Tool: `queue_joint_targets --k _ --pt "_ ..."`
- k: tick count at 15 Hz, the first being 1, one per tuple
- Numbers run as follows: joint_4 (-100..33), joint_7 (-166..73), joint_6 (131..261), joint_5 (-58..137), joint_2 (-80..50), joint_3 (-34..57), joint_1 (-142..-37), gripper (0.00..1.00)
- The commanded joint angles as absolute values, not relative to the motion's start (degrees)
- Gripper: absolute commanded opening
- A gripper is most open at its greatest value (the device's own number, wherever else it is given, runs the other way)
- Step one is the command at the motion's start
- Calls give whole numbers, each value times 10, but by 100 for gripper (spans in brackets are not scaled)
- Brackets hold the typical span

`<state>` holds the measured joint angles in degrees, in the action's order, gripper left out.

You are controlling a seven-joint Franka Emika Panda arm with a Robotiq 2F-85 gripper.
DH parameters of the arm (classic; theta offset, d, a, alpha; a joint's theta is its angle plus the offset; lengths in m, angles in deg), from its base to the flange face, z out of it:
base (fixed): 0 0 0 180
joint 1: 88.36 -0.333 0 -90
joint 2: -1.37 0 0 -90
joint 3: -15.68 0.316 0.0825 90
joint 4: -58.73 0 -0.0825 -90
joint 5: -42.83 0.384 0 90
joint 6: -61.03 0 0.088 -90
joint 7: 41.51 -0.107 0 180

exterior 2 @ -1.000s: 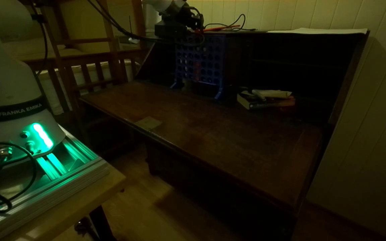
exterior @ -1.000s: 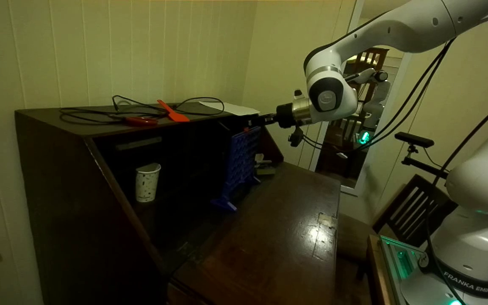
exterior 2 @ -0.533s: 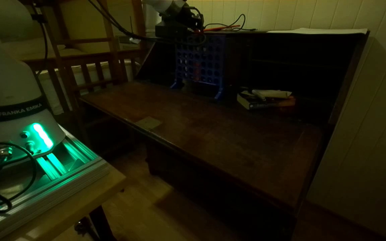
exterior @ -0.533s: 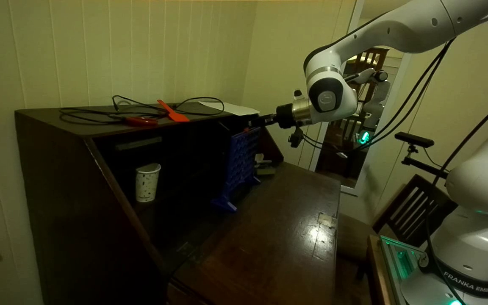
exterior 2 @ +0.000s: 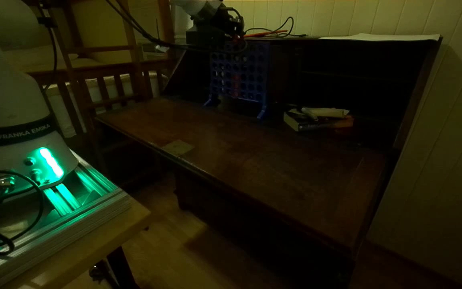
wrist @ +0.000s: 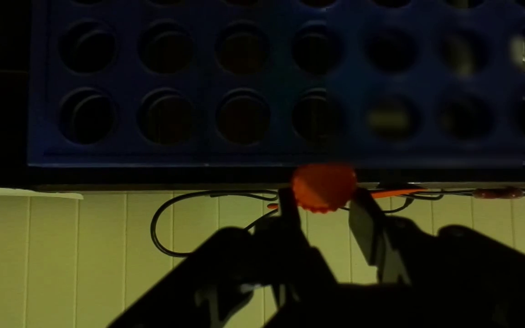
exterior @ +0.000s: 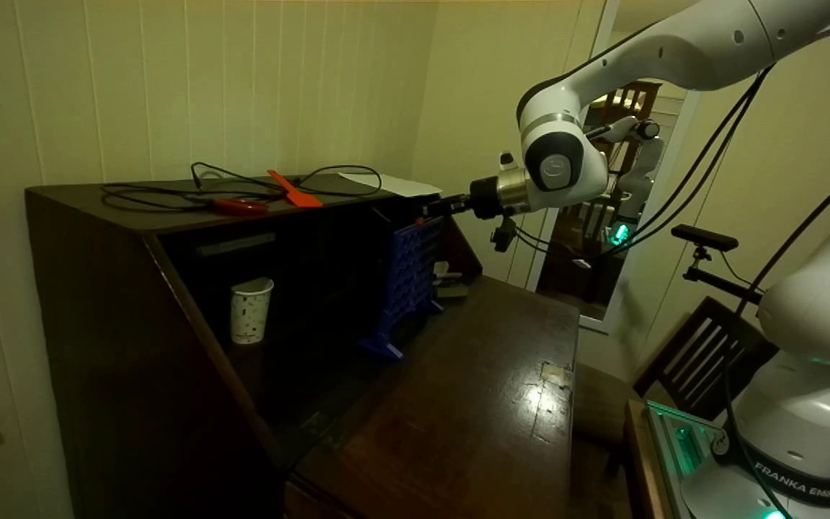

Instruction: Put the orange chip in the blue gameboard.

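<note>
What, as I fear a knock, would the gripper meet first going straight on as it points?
Probably the top edge of the blue gameboard, touched first by the orange chip the gripper holds. Depth is hard to judge; it may instead skim over, toward the drop-front desk's upper edge.

"FRANKA EMIKA," says the robot's black band [exterior: 795, 480], in both exterior views, at four and nine o'clock.
</note>
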<state>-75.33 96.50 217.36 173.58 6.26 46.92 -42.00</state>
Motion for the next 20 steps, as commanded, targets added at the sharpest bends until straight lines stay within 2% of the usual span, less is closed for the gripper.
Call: queue_joint_targets --k 1,7,8,9,15,20 --pt "-742 1000 2200 1768 51 474 -418 9" --pt "-739 1008 2211 1785 48 476 -419 9" --pt "-739 1008 2212 1789 48 476 -419 59" --pt "-739 1007 2212 1791 49 476 -419 60" --pt "-751 976 2199 1775 57 471 -421 99" --pt "-763 925 2168 1762 73 462 -419 100"
